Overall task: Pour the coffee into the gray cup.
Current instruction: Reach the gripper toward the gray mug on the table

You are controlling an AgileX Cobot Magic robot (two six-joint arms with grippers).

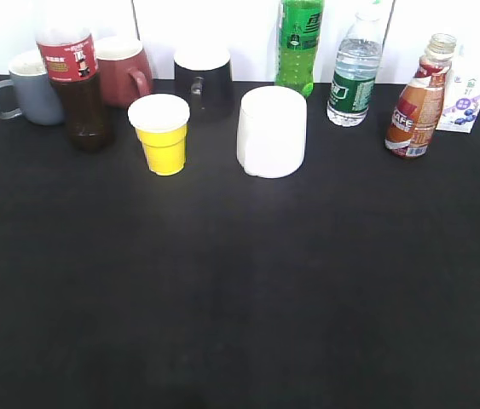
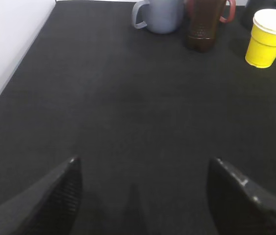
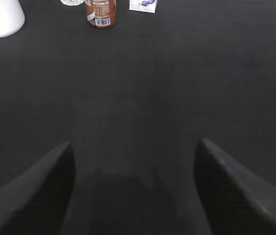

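The coffee bottle (image 1: 416, 106) stands upright at the back right of the black table, brown liquid with a red-brown and white label; its lower part shows in the right wrist view (image 3: 101, 13). The gray cup (image 1: 28, 89) stands at the back left, handle to the left; it also shows in the left wrist view (image 2: 161, 14). My left gripper (image 2: 143, 164) is open and empty, high over bare table, far from the cup. My right gripper (image 3: 134, 147) is open and empty, far in front of the coffee. Neither gripper shows in the exterior view.
Along the back stand a dark cola bottle (image 1: 76, 81), a dark red mug (image 1: 124, 70), a black mug (image 1: 203, 78), a yellow cup (image 1: 163, 134), a white mug (image 1: 272, 131), a green bottle (image 1: 299, 43), a water bottle (image 1: 355, 72) and a small carton (image 1: 465, 98).
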